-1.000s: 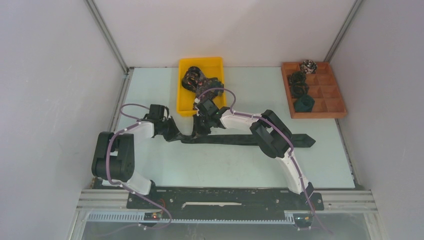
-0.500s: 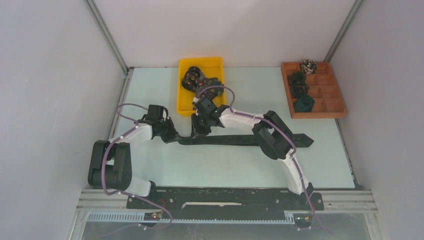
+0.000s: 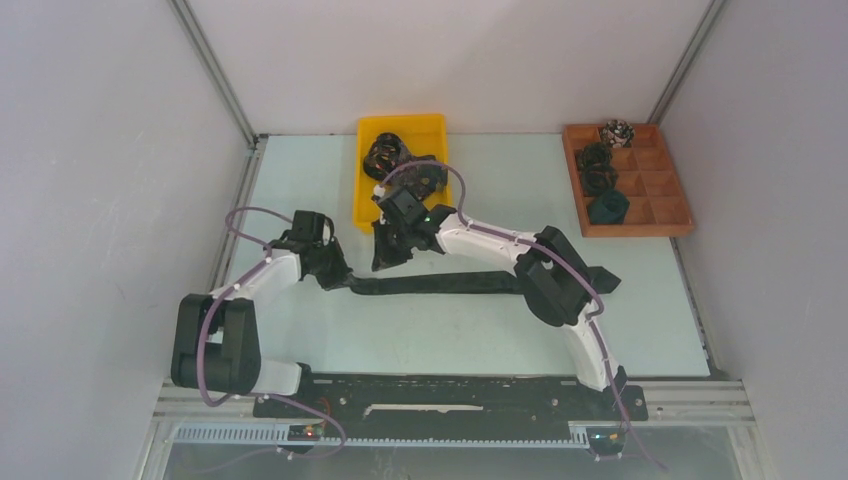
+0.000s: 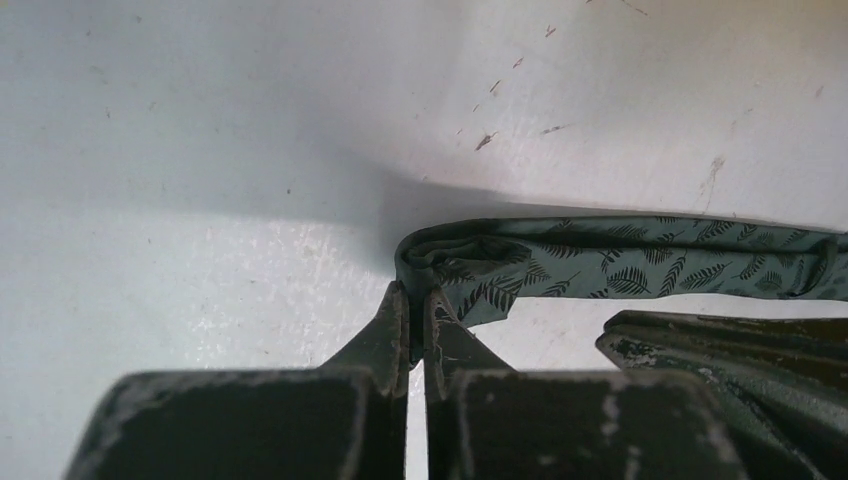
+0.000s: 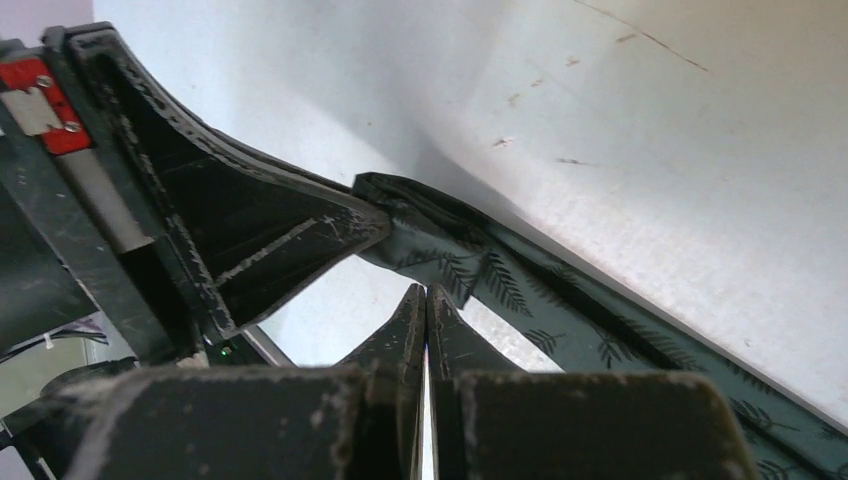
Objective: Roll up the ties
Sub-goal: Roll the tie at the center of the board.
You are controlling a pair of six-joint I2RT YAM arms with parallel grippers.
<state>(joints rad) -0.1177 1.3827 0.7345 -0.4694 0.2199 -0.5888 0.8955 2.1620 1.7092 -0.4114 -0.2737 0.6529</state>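
A dark green tie [image 3: 450, 285] with a leaf pattern lies across the middle of the table, its pointed end at the right. My left gripper [image 3: 340, 280] is at its left end. In the left wrist view the left gripper [image 4: 418, 300] is shut on the folded end of the tie [image 4: 620, 265]. My right gripper [image 3: 383, 262] is just right of it. In the right wrist view the right gripper [image 5: 426, 292] is shut, its tips raised clear of the tie [image 5: 560, 300]; no fabric shows between them.
A yellow bin [image 3: 432, 125] at the back holds a heap of loose ties [image 3: 395, 160]. A wooden compartment tray [image 3: 665, 185] at the back right holds several rolled ties [image 3: 600, 170]. Grey walls close in the table on three sides.
Both grippers have moved a little left, and the right one has lifted. The tie has been dragged left with them, its pointed right end shifting left.
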